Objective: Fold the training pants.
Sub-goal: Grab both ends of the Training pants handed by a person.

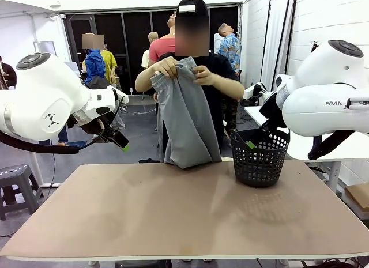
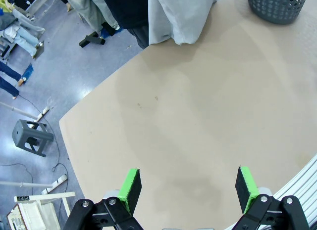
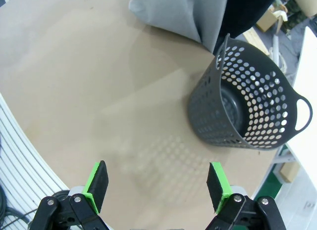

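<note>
Light grey training pants [image 1: 185, 124] are held up at the far side of the worktop [image 1: 173, 210]. The person's left hand [image 1: 203, 76] and right hand [image 1: 166, 67] grip the waistband. The legs hang down, the hem at the far edge and possibly resting on it. A black mesh basket [image 1: 260, 158] stands at far right. At left, the left pincer [image 2: 188, 179] hangs over bare worktop, fingers apart, empty. At right, the right pincer [image 3: 157, 179] hangs near the basket, fingers apart, empty.

Robot lab (white arms [image 1: 40, 101], work table [image 1: 173, 216])
</note>
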### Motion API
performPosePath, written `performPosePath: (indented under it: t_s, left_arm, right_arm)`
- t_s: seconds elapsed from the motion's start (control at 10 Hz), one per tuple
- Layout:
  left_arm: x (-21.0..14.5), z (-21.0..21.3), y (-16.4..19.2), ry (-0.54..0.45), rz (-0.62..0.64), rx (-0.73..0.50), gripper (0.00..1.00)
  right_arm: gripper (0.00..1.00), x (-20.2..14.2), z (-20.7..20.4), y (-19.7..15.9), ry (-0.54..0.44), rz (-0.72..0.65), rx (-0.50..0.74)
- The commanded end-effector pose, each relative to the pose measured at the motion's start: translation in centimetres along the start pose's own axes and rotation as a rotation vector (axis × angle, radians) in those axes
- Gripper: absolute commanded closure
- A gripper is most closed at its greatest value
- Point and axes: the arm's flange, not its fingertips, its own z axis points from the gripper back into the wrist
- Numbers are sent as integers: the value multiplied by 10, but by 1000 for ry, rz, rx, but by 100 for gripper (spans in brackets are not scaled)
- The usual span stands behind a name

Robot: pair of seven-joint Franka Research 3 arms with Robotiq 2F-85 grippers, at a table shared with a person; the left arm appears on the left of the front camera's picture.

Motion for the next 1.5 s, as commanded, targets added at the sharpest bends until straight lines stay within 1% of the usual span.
performPosePath:
  t_s: [0.0, 1.4]
  left_arm:
    - [0, 0, 0, -9, -9, 1, 0]
    - [0, 0, 0, -9, -9, 1, 0]
  right_arm:
    - [0, 0, 0, 0, 0, -1, 0]
    - [0, 0, 0, 0, 0, -1, 0]
